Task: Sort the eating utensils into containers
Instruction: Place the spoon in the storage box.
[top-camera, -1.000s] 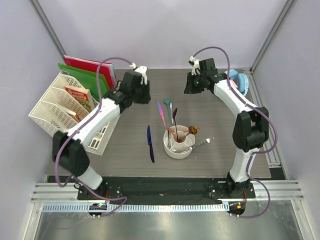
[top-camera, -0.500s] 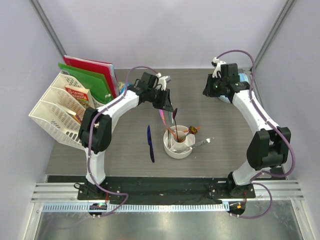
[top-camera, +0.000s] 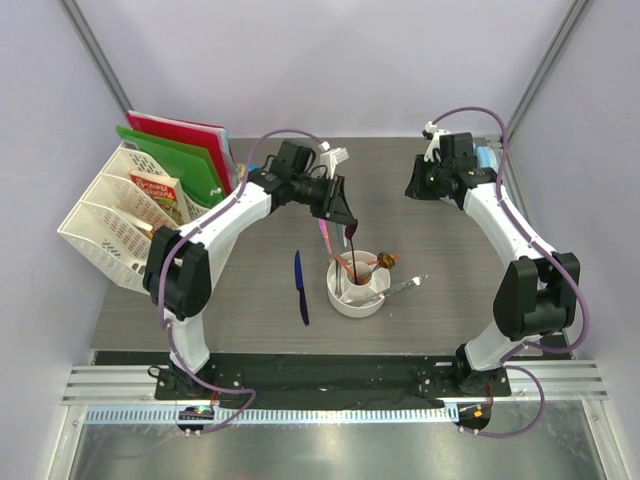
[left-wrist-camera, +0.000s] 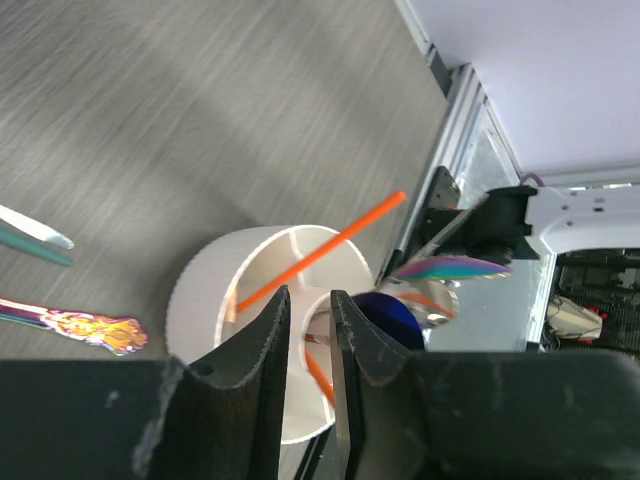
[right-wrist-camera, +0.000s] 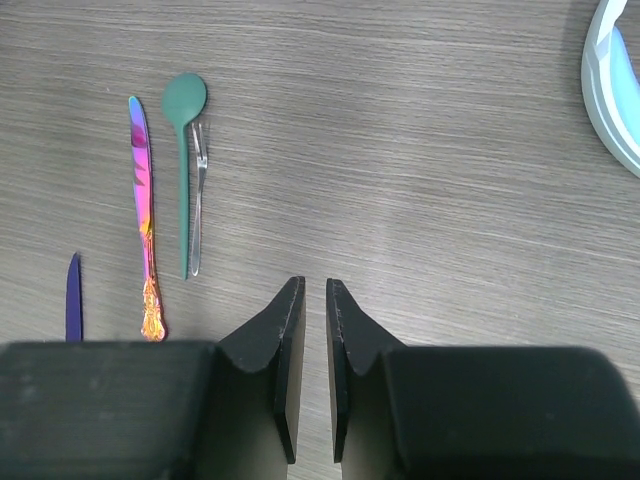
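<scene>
The white divided cup (top-camera: 340, 300) stands mid-table and holds orange chopsticks (left-wrist-camera: 320, 250), an orange spoon (top-camera: 385, 262), an iridescent spoon (left-wrist-camera: 450, 268) and a dark purple spoon (top-camera: 350, 235) that leans toward the far side. My left gripper (top-camera: 340, 212) hovers just behind and above the cup (left-wrist-camera: 200, 290). Its jaws (left-wrist-camera: 312, 295) stand a narrow gap apart with nothing between them, and the purple spoon's bowl (left-wrist-camera: 395, 315) is beside its right finger. An iridescent knife (right-wrist-camera: 143, 200), a teal spoon (right-wrist-camera: 183, 170), a clear fork (right-wrist-camera: 199, 200) and a dark blue knife (top-camera: 300, 285) lie on the table. My right gripper (top-camera: 415, 187) is nearly shut and empty (right-wrist-camera: 315, 285) above bare table.
A white lattice rack (top-camera: 110, 230) with books and red and green folders (top-camera: 180, 150) stands at the left. A light blue bowl (right-wrist-camera: 615, 90) sits at the far right behind the right gripper. A silver piece (top-camera: 405, 287) rests against the cup's right side.
My left arm has swung right from beside the rack to above the cup's far side. My right gripper has drawn back to the right, toward the blue bowl. No utensil has moved.
</scene>
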